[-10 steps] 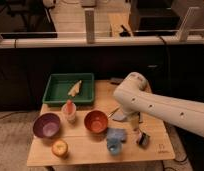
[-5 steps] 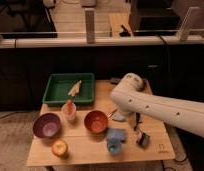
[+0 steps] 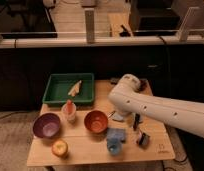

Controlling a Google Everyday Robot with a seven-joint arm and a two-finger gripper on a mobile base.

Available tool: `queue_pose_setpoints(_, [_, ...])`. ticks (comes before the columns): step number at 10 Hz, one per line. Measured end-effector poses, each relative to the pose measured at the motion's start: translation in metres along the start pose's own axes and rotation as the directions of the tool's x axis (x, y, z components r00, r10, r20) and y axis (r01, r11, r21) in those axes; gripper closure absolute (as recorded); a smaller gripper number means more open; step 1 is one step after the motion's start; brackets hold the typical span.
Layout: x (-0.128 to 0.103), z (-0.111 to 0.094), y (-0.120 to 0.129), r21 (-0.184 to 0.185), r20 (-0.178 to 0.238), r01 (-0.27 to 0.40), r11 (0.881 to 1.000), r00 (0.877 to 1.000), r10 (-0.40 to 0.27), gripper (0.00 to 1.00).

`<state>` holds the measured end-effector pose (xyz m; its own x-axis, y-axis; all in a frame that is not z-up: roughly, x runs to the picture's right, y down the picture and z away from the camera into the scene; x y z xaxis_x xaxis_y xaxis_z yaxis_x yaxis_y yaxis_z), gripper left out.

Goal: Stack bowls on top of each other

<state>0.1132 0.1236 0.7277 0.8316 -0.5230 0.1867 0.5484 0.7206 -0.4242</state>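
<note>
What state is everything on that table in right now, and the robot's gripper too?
Purple bowl: upright, empty, unstacked.
Orange-red bowl: upright, empty, apart from the purple bowl.
Green tray: flat on the table, a pale item inside.
Small cup: upright, holds an orange-red item.
Blue cup: near the front edge.
Apple: resting front left.
Gripper: open, holding nothing, well above the table right of the orange-red bowl.

This looks like a robot test lab, not a home. A small wooden surface (image 3: 85,152) stands alone on grey carpet (image 3: 12,145). A white robot arm (image 3: 160,112) reaches over the surface's right side, its end effector (image 3: 119,113) hanging spread wide well above the surface. Behind the surface a pale railing (image 3: 55,42) with upright posts (image 3: 90,25) crosses the room, with dark cabinets (image 3: 155,17) beyond it.
</note>
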Motion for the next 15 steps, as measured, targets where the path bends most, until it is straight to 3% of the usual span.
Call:
queue_pose_setpoints(9, [-0.012,0.005,-0.016,0.045,0.021,0.11,0.993,0.994,-0.111,0.2])
queue_pose_setpoints(15, [-0.019,0.008,-0.021,0.069,0.031,0.199,0.978,0.979,-0.201,0.2])
